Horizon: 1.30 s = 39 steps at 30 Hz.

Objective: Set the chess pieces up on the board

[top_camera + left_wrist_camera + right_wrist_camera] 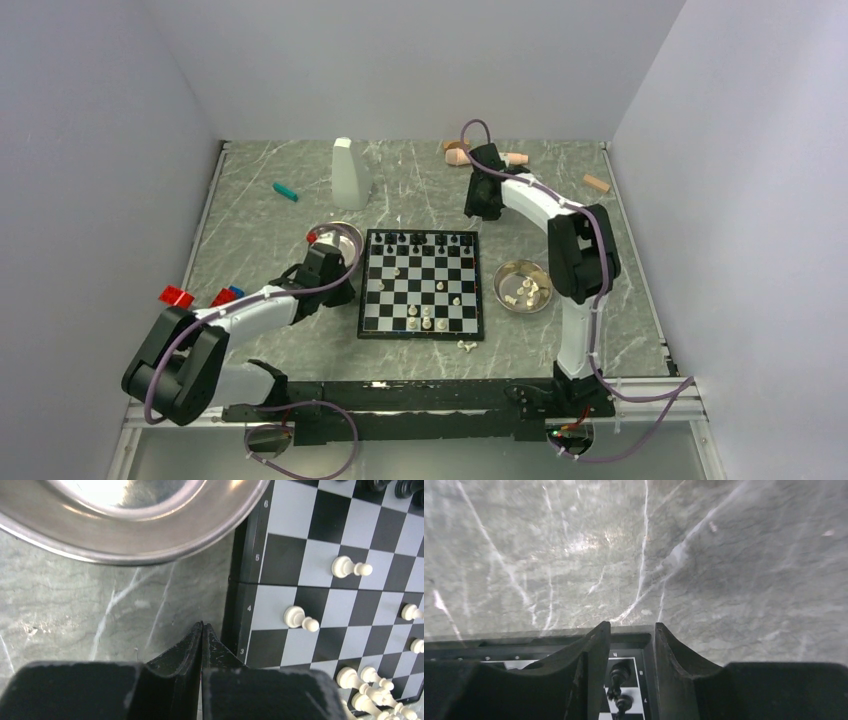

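Observation:
The board (420, 285) lies mid-table. Several black pieces (420, 240) stand along its far row. Several white pieces (425, 318) stand on its near half, and one white piece (465, 346) lies off its near edge. My left gripper (340, 290) is shut and empty beside the board's left border; in the left wrist view it (202, 625) is by the rank numbers, next to the board (320, 580) and white pawns (300, 618). My right gripper (483, 210) is open and empty over the far right corner; between the jaws (631, 627) two black pieces (620, 672) show.
A steel bowl (523, 286) with several white pieces stands right of the board. Another steel bowl (338, 240) stands at its far left and fills the top of the left wrist view (125, 520). A white bottle (349, 175), teal stick (286, 191), red blocks (177, 296) and peach blocks (596, 183) lie around.

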Available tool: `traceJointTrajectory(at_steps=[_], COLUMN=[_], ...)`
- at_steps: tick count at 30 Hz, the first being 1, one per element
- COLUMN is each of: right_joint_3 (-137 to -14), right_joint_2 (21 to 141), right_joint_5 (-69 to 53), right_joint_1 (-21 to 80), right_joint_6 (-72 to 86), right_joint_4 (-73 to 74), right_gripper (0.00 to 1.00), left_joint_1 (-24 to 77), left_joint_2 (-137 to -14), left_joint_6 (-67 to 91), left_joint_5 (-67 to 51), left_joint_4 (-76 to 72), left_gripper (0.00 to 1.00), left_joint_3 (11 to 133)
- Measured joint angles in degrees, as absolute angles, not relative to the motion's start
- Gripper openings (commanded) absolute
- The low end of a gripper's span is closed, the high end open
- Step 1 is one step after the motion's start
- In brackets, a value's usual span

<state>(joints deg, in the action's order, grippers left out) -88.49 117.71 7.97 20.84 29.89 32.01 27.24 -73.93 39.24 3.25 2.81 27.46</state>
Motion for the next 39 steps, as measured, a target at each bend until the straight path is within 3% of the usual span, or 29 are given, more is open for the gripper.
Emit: traceJointTrajectory(at_steps=[6, 15, 21, 26, 33, 39], right_joint_3=[-86.7, -74.7, -65.2, -57.4, -46.0, -44.3], right_joint_2=[108.4, 94.9, 86.6, 72.8, 56.7, 55.7], right_joint_5=[10.0, 9.9, 7.3, 3.2, -2.3, -6.4], right_joint_1=[20.1, 19.9, 19.9, 20.5, 28.4, 35.1], right_joint_6=[29.8, 30.2, 30.0, 29.3, 29.0, 28.9], right_joint_4=[30.7, 28.6, 28.8, 29.3, 28.7, 31.5], right_gripper=[0.43, 0.45, 0.48, 0.46, 0.44, 0.43], left_joint_1=[29.3, 33.6, 35.0, 35.1, 35.0, 33.7], left_joint_2=[-71.7, -70.6, -68.4, -64.1, -60.2, -58.5], left_joint_6=[41.1, 44.0, 45.3, 45.1, 44.1, 43.6], left_joint_5=[2.8, 3.3, 4.6, 7.6, 10.8, 11.3], left_joint_4=[3.5, 3.8, 7.2, 14.7, 20.7, 22.5], left_gripper=[0.09, 0.09, 0.14, 0.18, 0.25, 0.25], left_joint_3=[25.8, 25.0, 24.7, 25.1, 28.9, 30.7])
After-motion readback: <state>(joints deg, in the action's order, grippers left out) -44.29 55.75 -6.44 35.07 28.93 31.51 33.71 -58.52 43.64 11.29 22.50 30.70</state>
